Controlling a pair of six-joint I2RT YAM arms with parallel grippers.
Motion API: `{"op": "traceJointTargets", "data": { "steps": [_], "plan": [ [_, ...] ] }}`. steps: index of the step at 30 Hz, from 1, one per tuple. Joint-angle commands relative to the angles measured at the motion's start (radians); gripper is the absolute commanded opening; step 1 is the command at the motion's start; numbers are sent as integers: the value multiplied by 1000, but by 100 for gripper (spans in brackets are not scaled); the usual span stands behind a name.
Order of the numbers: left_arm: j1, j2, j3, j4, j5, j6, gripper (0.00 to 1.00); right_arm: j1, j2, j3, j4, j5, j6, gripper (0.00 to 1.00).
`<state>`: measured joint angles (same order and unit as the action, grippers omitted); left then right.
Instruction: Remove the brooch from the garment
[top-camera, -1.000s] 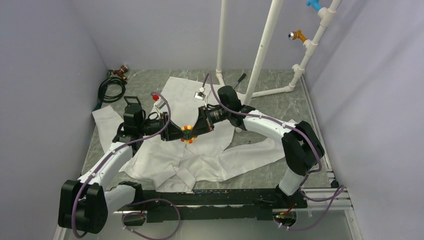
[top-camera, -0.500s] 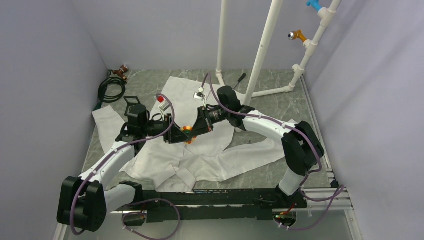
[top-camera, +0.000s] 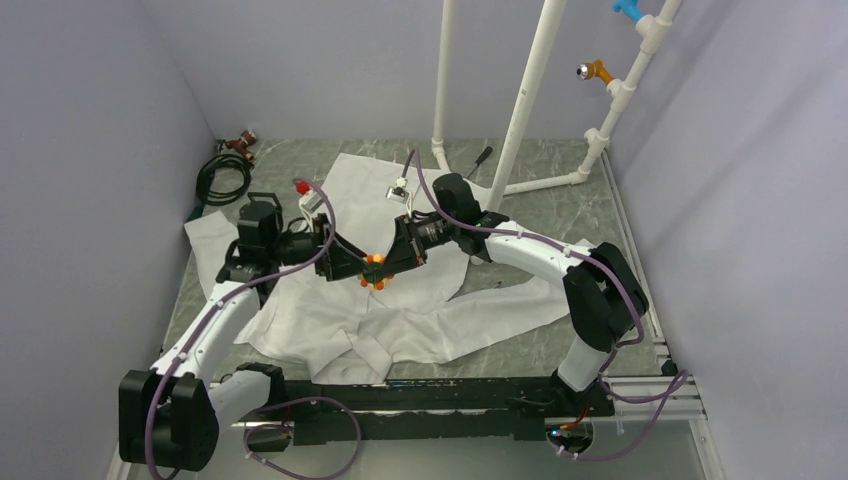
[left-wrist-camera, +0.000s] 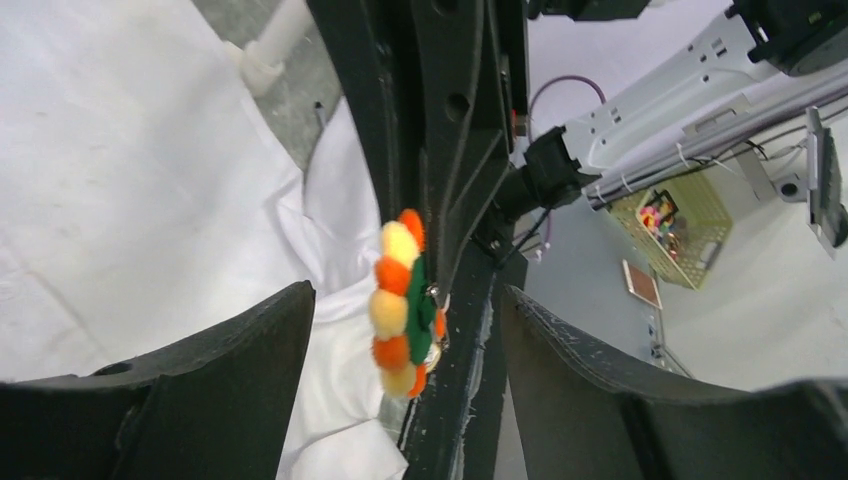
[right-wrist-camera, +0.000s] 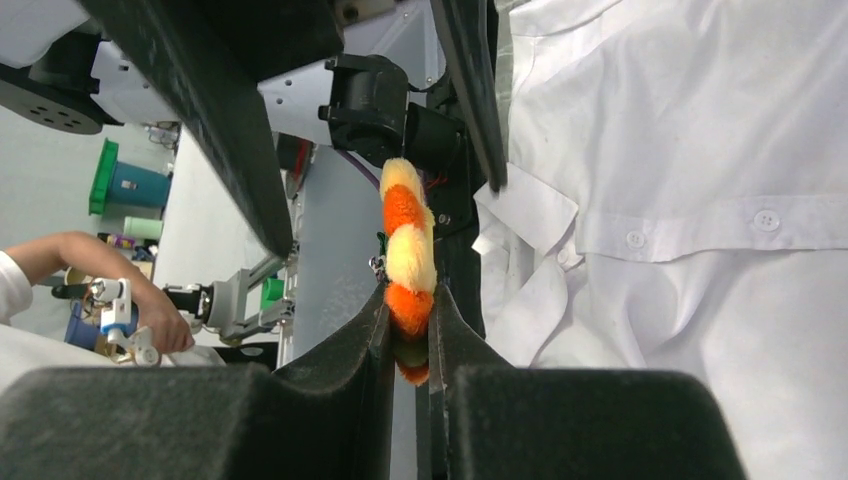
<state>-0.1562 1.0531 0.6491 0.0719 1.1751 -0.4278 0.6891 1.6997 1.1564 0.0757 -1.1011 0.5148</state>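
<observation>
The brooch (top-camera: 375, 270), a fuzzy orange and yellow flower disc with a green back, is held edge-on well above the garment (top-camera: 400, 315), a white shirt spread on the table. My right gripper (top-camera: 388, 266) is shut on the brooch (right-wrist-camera: 408, 262), with both fingers (right-wrist-camera: 375, 340) pressed on its lower edge. My left gripper (top-camera: 350, 265) is open, and its wide-apart fingers (left-wrist-camera: 250, 370) straddle the brooch (left-wrist-camera: 398, 300) without touching it. The shirt also shows in the left wrist view (left-wrist-camera: 120, 180) and the right wrist view (right-wrist-camera: 700, 250).
A white pipe rack (top-camera: 520, 110) stands at the back right, with an orange tap (top-camera: 598, 70) and a blue tap (top-camera: 626, 8). A black cable coil (top-camera: 222, 178) and a small brown object (top-camera: 240, 143) lie at the back left. A thin black tool (top-camera: 483, 157) lies near the rack.
My left arm's wrist swung right, then drew back to the left, and its gripper stayed at the brooch. The right gripper and brooch have barely moved.
</observation>
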Motion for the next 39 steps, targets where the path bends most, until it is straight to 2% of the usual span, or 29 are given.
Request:
{"op": "traceJointTargets", "data": {
  "steps": [1,5,13,16,21,23,25,34,39],
  "plan": [
    [68,-30,65,-102,44,109,72,1,-47,35,24,-11,-24,0],
    [69,-63,77,-234,-3,259,69,1,-46,16,90,-34,31,0],
    [26,-35,45,-189,-13,211,59,1,-33,32,125,-46,63,0],
    [5,-24,39,-142,-14,176,47,1,-31,34,129,-49,69,0],
    [-3,-1,40,-108,-10,153,17,1,-30,40,112,-59,58,0],
    [-3,6,43,-99,-8,140,7,-1,-32,37,110,-65,57,8],
    [-3,11,41,-91,-12,123,1,-5,-39,34,104,-69,48,15],
    [-3,12,27,-80,-15,102,0,-31,-59,19,108,-68,54,32],
    [-5,13,29,-86,-18,110,0,-40,-51,17,135,-62,76,18]
  ]
}}
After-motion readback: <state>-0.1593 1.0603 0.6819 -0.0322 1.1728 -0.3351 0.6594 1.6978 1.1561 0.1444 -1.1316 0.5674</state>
